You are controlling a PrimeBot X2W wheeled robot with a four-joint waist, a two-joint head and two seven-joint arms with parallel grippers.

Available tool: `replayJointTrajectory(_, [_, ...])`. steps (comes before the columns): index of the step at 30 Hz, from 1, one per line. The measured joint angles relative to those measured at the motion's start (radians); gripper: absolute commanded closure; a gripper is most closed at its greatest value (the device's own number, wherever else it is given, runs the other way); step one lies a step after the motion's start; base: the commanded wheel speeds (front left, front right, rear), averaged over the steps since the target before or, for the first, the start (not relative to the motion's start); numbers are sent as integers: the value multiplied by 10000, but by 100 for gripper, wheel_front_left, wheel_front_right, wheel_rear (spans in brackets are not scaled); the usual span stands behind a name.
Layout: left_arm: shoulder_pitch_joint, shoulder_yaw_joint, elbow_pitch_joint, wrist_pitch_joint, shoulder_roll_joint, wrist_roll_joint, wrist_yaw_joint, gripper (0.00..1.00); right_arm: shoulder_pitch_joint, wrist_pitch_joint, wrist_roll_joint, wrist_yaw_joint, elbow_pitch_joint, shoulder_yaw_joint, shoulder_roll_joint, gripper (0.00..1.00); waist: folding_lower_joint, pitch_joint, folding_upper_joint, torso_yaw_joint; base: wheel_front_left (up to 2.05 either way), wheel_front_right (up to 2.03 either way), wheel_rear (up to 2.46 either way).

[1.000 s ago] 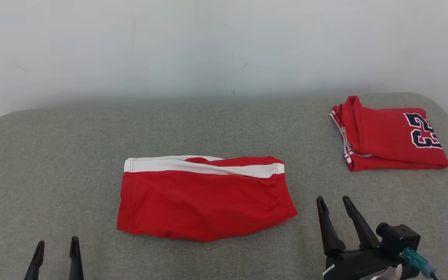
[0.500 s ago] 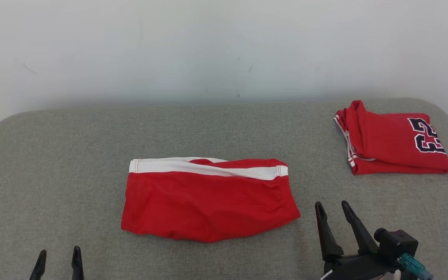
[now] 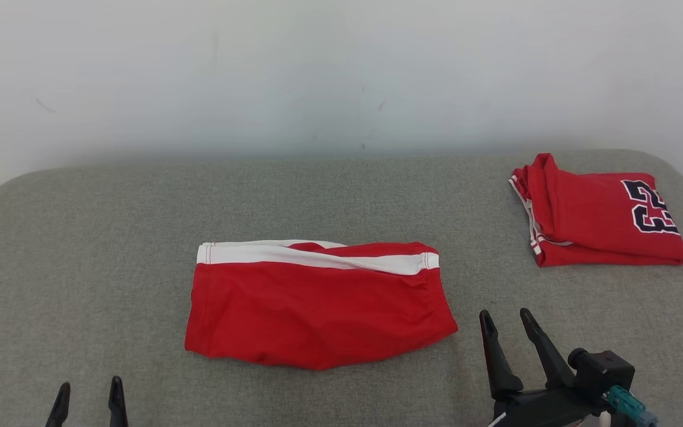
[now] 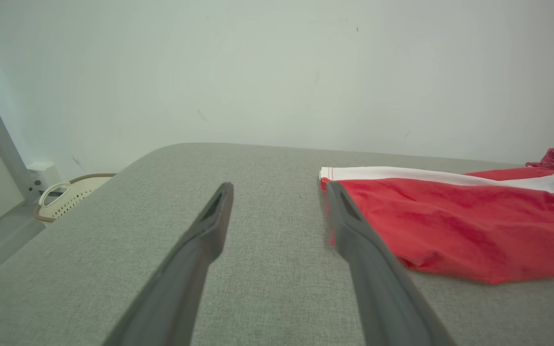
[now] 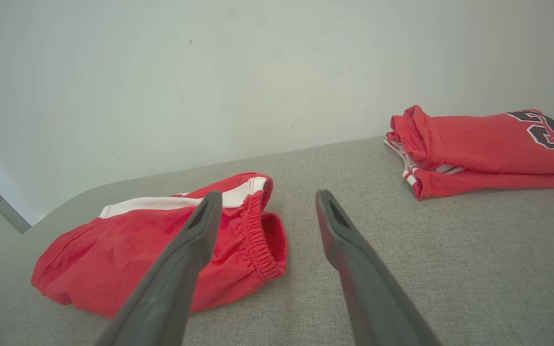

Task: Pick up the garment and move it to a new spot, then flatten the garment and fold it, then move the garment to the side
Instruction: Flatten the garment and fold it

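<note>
— On the grey surface (image 3: 341, 196), where does the red garment (image 3: 318, 308) lie?
— Mid-surface, folded flat, with its white band at the far edge. A folded red jersey (image 3: 596, 213) sits far right.
— And the arms?
— The right pincer (image 3: 504, 314) is near the garment's right end, fingers apart, empty. The left pincer (image 3: 90, 384), low at the near left, is likewise apart.

Left pincer (image 3: 90, 382), right pincer (image 3: 503, 312) slightly back.

Plain pale wall (image 3: 341, 71) behind, few small dark marks; soft even light; grey fabric-covered bench (image 3: 80, 249), rounded far corners, near wall; left wrist view: grey metal post (image 4: 3, 144) at left; cream perforated basket (image 4: 72, 194) with brown rim beside bench corner.
</note>
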Motion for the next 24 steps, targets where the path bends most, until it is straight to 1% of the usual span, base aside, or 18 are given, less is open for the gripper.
replayJointTrajectory(10, [-41,167,102,0,-221,190,-219,0,-30,167,-77,-2,142,-35,10,0,0,-31,0,72,0,0,0])
replayJointTrajectory(15, [-46,232,169,0,-332,261,-326,0,-407,345,-155,0,370,44,-19,0,0,-34,0,107,0,0,0])
replayJointTrajectory(19, [-96,267,236,0,-426,314,-439,0,-1001,485,-299,0,802,153,-77,0,0,-23,0,150,0,0,0])
replayJointTrajectory(24, [-217,201,328,0,-569,393,-558,0,-1938,652,-428,-2,1787,98,-115,0,0,15,0,287,0,0,0])
